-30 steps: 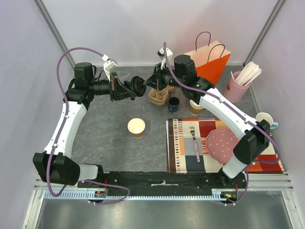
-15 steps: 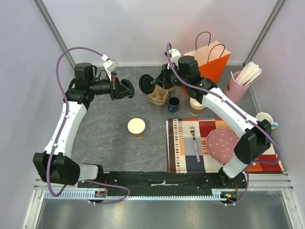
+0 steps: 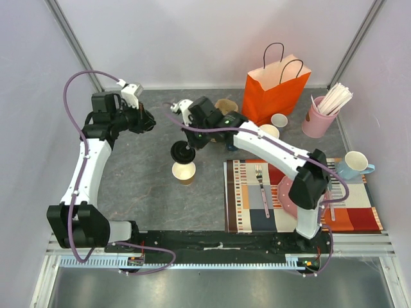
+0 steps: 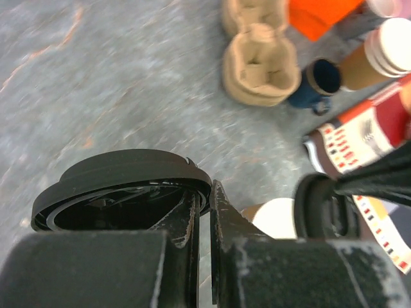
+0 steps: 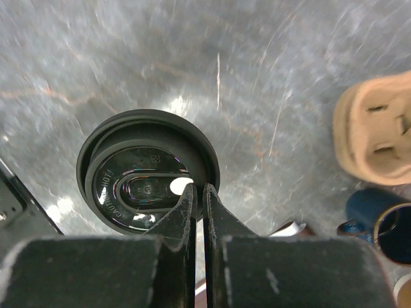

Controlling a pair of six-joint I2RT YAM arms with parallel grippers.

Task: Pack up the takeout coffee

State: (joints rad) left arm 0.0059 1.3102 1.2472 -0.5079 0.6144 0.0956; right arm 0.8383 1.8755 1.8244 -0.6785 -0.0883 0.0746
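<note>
The paper cup [image 3: 183,171] of the takeout coffee stands upright and uncovered on the grey table [image 3: 135,173], just off the left edge of the striped placemat [image 3: 241,192], close to that mat's far left corner. The right gripper [image 5: 198,194] has its jaws pressed together on the rim of a black lid [image 5: 148,172], which hangs to the left of the same corner of the placemat. From above, the lid's edge meets the cup's far rim, though whether the two touch cannot be told. The left gripper [image 4: 210,192], well to the left of the placemat and beyond its far edge, is likewise clamped on the rim of a second black lid [image 4: 122,173] (the two lids look alike). Past the placemat's far edge stand an orange paper bag [image 3: 273,96], a pulp cup carrier [image 4: 260,67] and a dark blue cup [image 4: 321,80], the blue cup nearest the mat. A fork [image 3: 262,189] lies on the placemat's left half, and a pale blue mug [image 3: 355,163] sits at its far right corner.
</note>
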